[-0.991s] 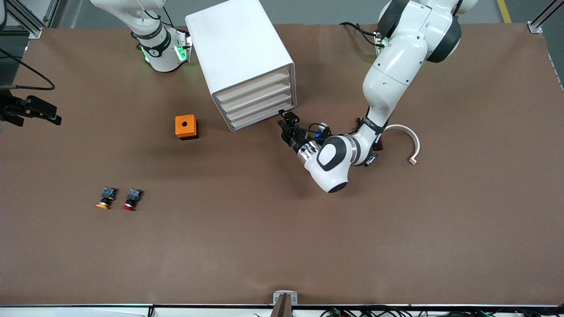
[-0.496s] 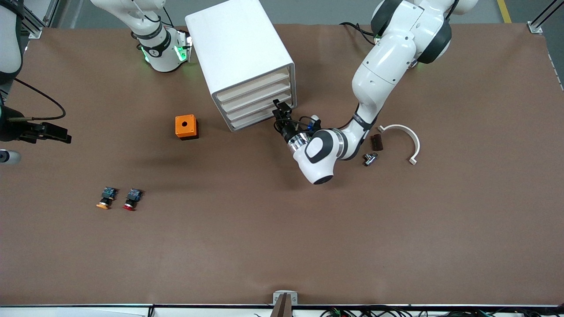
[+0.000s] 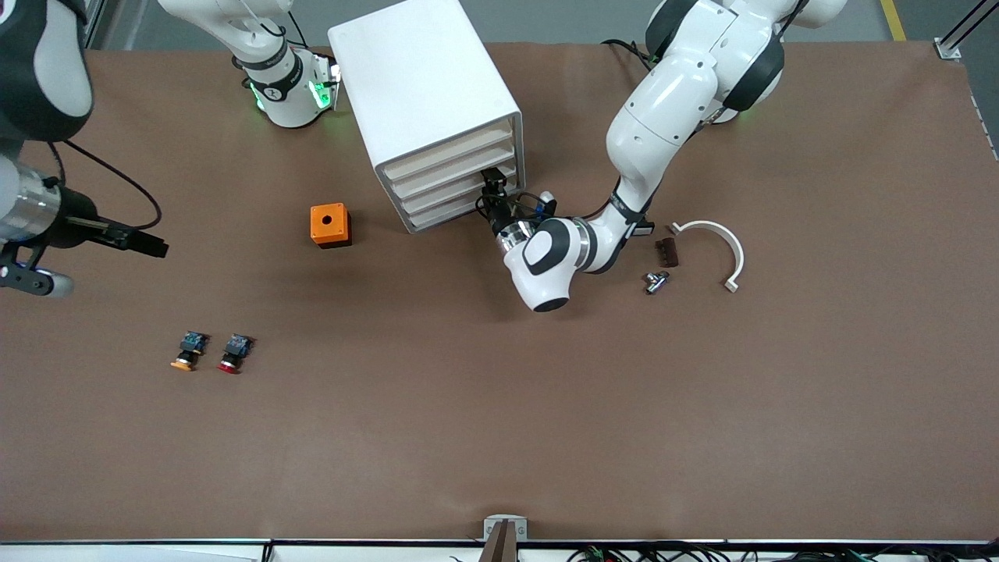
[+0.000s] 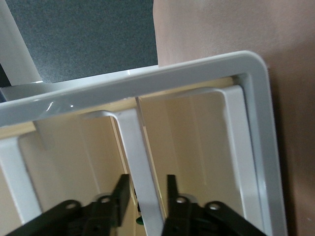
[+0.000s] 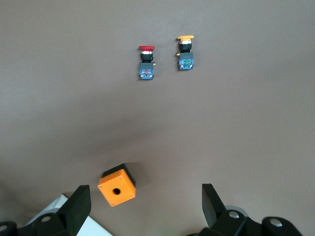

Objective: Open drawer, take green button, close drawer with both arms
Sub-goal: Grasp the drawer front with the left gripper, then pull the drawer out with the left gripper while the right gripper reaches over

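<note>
Left gripper was at the cabinet front, level with one of the two lower drawers; which of the two the front view did not settle. In the left wrist view it straddled a white upright rib on the drawer front, set narrow. It had not clamped the rib yet. All four drawers looked shut.

Right gripper hung over the table toward the right arm's end, jaws spread wide and empty, moving. Its wrist view looked down on the orange box and on the red-capped and orange-capped buttons, none of them the one wanted.

Button: not plainly seen. A small green speck showed low beside the rib, close between the left jaws. It may be the green cap seen through the drawer front, but the view was too poor to say. If so, the button lay inside the drawer, just past the left gripper's tips and well apart from the right gripper.

Risks, as I judged them:
- The rib is thin and smooth, so a shallow or loose hold could slip off on the pull.
- The cabinet stands free and skewed on the table. A pull off the drawer's own line could bind the tray or drag the whole cabinet along.
- A sharp tug might send the button sliding in the tray.
</note>
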### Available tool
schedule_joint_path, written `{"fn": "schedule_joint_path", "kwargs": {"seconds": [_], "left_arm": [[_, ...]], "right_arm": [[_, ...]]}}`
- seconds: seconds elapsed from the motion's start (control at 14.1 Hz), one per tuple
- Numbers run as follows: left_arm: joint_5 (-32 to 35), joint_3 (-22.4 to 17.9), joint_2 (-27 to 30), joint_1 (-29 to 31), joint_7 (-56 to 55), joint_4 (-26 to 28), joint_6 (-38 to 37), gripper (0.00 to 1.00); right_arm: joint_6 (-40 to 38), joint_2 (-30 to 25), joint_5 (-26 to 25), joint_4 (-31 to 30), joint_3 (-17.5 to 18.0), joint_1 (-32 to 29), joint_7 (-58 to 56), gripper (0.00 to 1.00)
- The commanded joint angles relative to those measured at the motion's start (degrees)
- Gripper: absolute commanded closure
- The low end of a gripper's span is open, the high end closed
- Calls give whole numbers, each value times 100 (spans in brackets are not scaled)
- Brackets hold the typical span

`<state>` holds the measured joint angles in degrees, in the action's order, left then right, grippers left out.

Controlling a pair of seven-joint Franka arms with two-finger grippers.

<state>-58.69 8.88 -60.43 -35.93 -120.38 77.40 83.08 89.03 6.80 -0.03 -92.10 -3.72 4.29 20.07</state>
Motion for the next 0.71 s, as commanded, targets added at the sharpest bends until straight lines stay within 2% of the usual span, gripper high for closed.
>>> {"fn": "schedule_joint_path", "kwargs": {"seconds": [0.0,0.14,0.35,0.64], "left_arm": [[-98,-1,-57,-45,-64,-41,-90,74],[-90,-1,-57,-54,-99,-41,-90,82],[-89,-53,-66,16,-108,-67,-90,85],[-90,-80,-66,314,-108,-67,-90,87]], "right_arm": [[-87,-91,39,8,-15,474,987,0],[-87,-100,73,-18,-15,765,1524,0],[-9,-205,363,-290,-15,968,2008,0],[9,-223,373,-431,-15,1310,2483,0]]}}
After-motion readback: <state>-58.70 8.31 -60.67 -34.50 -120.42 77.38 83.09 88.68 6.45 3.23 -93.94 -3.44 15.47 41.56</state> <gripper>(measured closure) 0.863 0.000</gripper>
